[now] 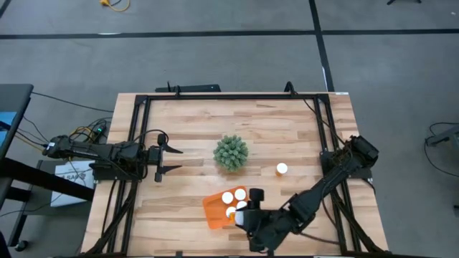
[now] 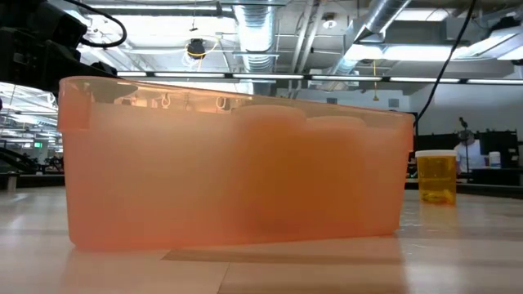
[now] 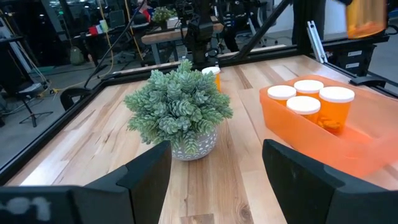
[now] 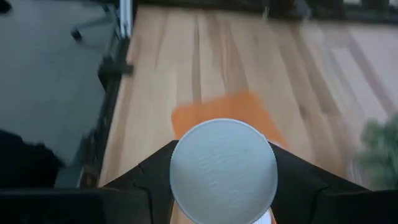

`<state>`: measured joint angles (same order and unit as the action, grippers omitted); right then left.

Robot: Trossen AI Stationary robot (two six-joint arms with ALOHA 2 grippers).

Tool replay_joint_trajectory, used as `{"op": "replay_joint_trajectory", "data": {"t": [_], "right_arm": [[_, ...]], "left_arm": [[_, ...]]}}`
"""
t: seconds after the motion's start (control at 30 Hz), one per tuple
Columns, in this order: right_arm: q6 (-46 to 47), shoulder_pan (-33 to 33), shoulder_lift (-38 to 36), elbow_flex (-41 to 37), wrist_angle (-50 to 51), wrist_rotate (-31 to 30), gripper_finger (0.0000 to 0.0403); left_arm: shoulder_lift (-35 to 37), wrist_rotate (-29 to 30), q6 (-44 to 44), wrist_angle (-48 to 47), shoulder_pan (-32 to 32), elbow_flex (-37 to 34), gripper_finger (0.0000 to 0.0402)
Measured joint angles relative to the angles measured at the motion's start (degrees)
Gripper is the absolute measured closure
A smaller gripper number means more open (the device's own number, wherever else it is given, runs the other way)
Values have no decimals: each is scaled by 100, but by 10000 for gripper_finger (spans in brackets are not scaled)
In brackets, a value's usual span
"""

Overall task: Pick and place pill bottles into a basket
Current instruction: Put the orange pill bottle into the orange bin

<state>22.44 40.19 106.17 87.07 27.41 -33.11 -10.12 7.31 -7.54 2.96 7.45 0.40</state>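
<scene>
The orange basket (image 1: 215,209) lies near the table's near edge. It holds several orange pill bottles with white caps (image 3: 309,99). My right gripper (image 1: 247,209) is above the basket, shut on another pill bottle (image 4: 224,169), which also shows blurred in the left wrist view (image 3: 367,17). One bottle (image 1: 282,169) stands on its base on the table, right of the green plant; it also shows in the low view (image 2: 435,175). My left gripper (image 1: 176,160) is open and empty at the table's left, left of the plant. My right gripper holds the pill bottle between its two fingers (image 4: 144,177), one on each side at the cap's rim (image 4: 179,163). The white cap faces the wrist camera and hides the body and the exact contact. The fingers slant down. The bottle is lifted clear, above the basket.
A green spiky plant in a speckled pot (image 1: 231,153) stands mid-table, between my left gripper and the lone bottle. A black frame (image 1: 229,95) runs around the table's edges. In the low view the basket's wall (image 2: 237,180) fills most of the picture.
</scene>
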Motion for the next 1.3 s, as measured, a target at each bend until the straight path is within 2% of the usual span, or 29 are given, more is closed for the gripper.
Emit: {"op": "replay_joint_trajectory", "data": {"t": [0.13, 0.4, 0.5, 0.77, 1.07, 1.3], "right_arm": [[-413, -250, 2, -75, -483, 100, 215], [-501, -695, 192, -79, -753, 392, 211], [-619, -888, 504, -78, -1016, 790, 215], [-605, -1307, 1053, -79, -1358, 1374, 211], [-531, -1487, 1278, -75, -1504, 1677, 215], [-536, -1586, 1318, -68, -1771, 1846, 200]], "left_arm": [[0, 0, 0, 0, 0, 0, 159], [-1, 0, 12, 0, 0, -1, 159], [-1, 2, -17, -2, 0, -2, 159], [1, 2, -10, 0, 2, 0, 159], [0, 2, 12, -1, 0, 0, 159], [2, 2, 10, 0, 1, -1, 159]]}}
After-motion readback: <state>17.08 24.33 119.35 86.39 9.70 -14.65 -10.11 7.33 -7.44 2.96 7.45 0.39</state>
